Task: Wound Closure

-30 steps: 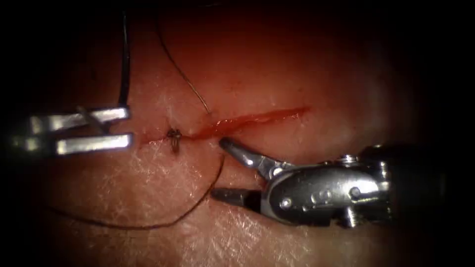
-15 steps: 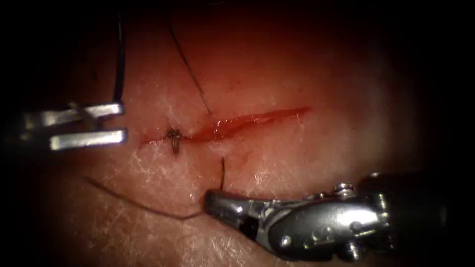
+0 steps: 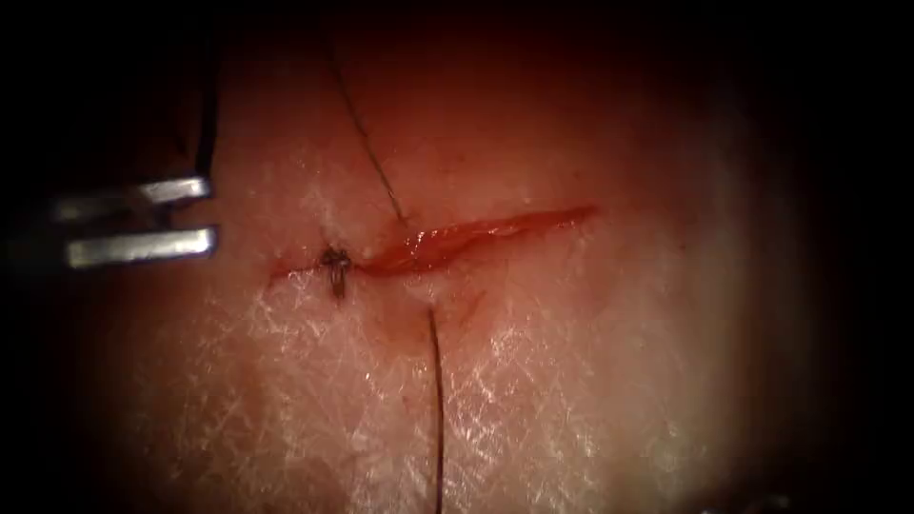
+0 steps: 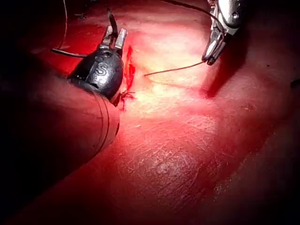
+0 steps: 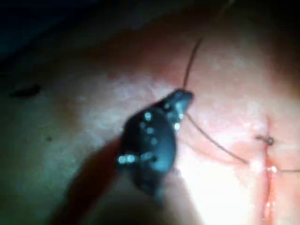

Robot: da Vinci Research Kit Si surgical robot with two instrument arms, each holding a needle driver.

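1. The left tool point(image 3: 143, 219), near the tissue's point(image 3: 571, 362) left edge, clamps the dark needle point(image 3: 205, 124) between its jaws.
2. The right tool point(image 5: 180, 101) is closed on the thread point(image 3: 436, 400), which runs taut from just below the cut point(image 3: 457, 238) toward the tissue's lower edge.
3. A knot point(image 3: 335, 262) sits on the cut's left end.

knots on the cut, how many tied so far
1. The knot sits near the left end of the cut. The thread passes through the cut further right, with no knot there.
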